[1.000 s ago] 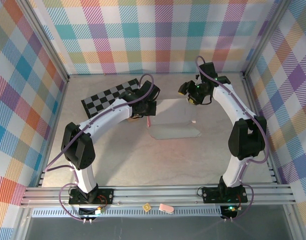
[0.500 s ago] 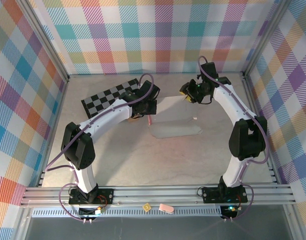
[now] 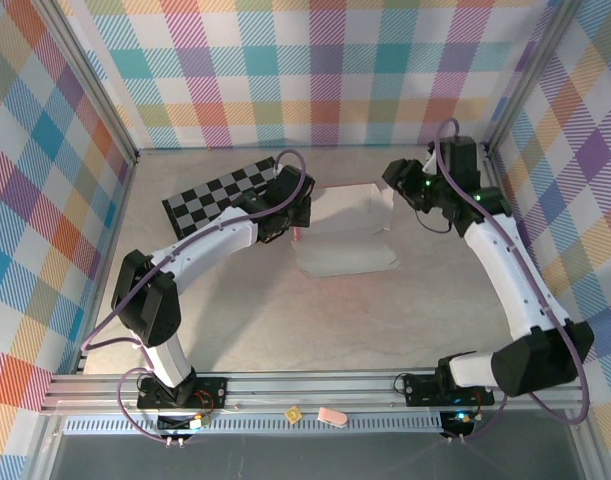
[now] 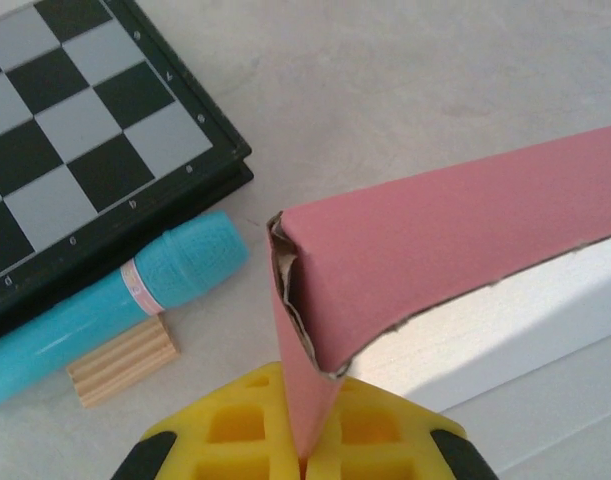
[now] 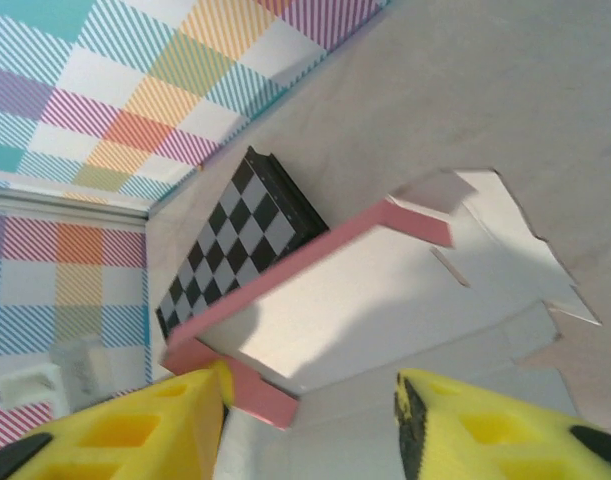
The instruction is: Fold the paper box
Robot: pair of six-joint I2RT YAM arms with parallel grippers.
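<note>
Pinching a raised flap of the paper box (image 4: 465, 230) in your left gripper (image 4: 305, 452), you are propping one wall while your right gripper (image 5: 310, 425) is hovering spread just before it, most folds seemingly still waiting.

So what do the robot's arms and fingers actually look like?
The left arm and right arm have white links with black joints, with a purple cable trailing along each. The fingers are yellow with square recesses and black outer edges.
</note>
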